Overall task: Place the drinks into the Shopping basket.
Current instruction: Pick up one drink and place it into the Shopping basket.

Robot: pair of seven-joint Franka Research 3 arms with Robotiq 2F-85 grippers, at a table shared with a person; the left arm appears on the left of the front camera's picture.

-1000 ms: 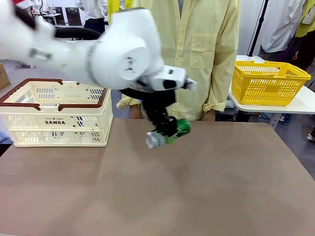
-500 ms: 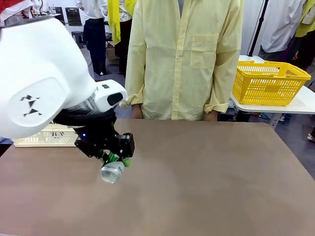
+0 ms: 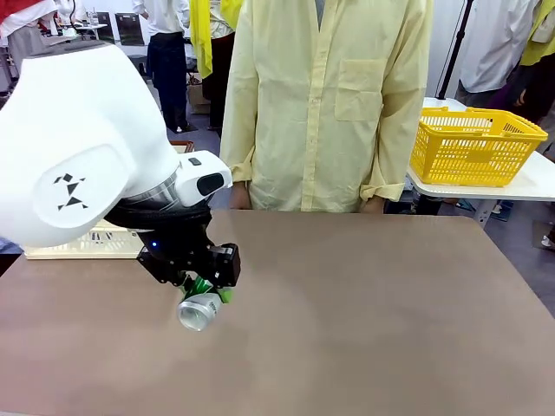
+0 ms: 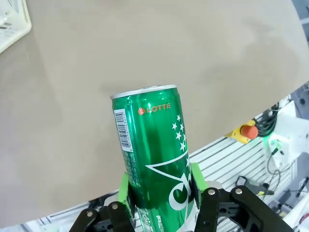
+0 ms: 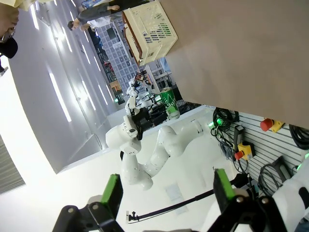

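A slim green drinks can [image 3: 199, 310] with white lettering hangs above the brown table [image 3: 364, 312], tilted, its silver bottom toward the camera. My left gripper [image 3: 206, 290] is shut on it. In the left wrist view the can [image 4: 154, 159] stands between the green pads [image 4: 124, 191] of that gripper [image 4: 161, 195]. The cream Shopping basket [image 3: 87, 244] sits at the far left, mostly hidden behind my left arm; its corner [image 4: 12, 24] is at the left wrist view's top left. My right gripper [image 5: 168, 193] is open with nothing between its fingers, off the table, looking at the basket [image 5: 149, 31].
A person in a yellow shirt [image 3: 329, 104] stands at the table's far edge, hands down. A smaller yellow mesh basket [image 3: 473, 146] sits on a white side table at the right. The table's middle and right are bare.
My left arm has swung the green can from the table's middle to the left and nearer the camera. Over the last half second it has barely moved.
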